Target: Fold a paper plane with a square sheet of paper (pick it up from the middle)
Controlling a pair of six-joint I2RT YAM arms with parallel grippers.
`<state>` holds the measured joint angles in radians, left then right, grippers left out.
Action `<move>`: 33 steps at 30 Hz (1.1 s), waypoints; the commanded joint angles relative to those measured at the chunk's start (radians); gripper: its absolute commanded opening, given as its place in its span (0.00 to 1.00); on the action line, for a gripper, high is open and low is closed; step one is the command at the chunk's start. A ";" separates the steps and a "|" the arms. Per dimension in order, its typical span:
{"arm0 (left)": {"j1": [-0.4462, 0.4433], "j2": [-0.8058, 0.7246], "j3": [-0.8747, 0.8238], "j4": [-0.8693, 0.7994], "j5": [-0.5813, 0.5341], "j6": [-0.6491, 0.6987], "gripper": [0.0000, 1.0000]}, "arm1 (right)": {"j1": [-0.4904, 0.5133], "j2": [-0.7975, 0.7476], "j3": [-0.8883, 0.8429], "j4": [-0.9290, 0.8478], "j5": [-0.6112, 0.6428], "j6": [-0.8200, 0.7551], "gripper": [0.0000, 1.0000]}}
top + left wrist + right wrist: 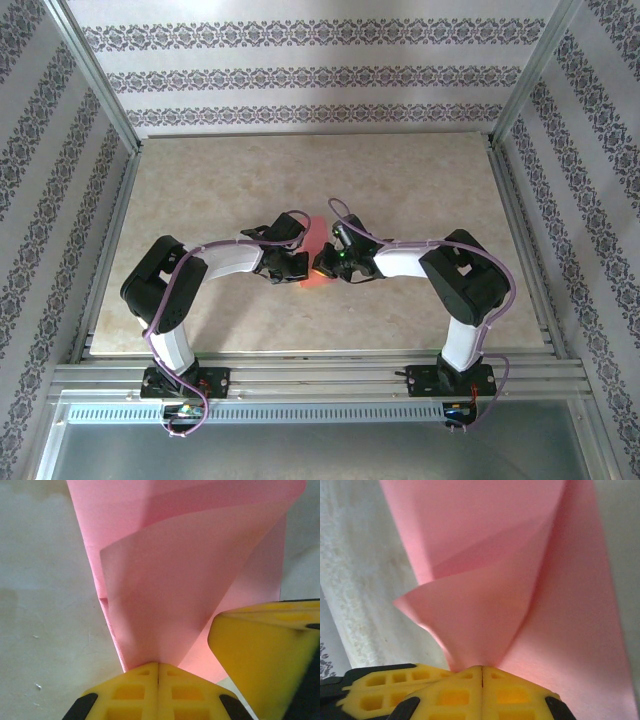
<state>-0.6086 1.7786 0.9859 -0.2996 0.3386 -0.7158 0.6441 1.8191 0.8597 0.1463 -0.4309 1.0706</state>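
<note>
Sheet, part-folded, is being held mid-worktop. One end is being clamped by left end effector and right end effector, side by side; its long axis is being pointed straight away from both.

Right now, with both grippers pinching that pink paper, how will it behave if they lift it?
Probably floppy: the pink paper curls loosely away from the left gripper. Likely light, bowing up unsupported near the right gripper. Creases easily, judging by its fold lines.
</note>
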 commanded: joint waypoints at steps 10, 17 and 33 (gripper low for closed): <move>-0.010 0.027 -0.025 -0.053 -0.017 0.004 0.00 | 0.015 0.043 0.031 0.028 -0.008 0.030 0.06; -0.010 0.027 -0.023 -0.058 -0.017 0.009 0.00 | 0.014 0.048 0.039 0.055 -0.020 0.030 0.06; -0.010 0.022 -0.024 -0.058 -0.018 0.013 0.00 | 0.001 0.025 0.017 0.115 -0.034 0.013 0.06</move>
<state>-0.6086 1.7786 0.9859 -0.3000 0.3386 -0.7158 0.6453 1.8580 0.8757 0.1856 -0.4435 1.0927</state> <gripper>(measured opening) 0.063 0.065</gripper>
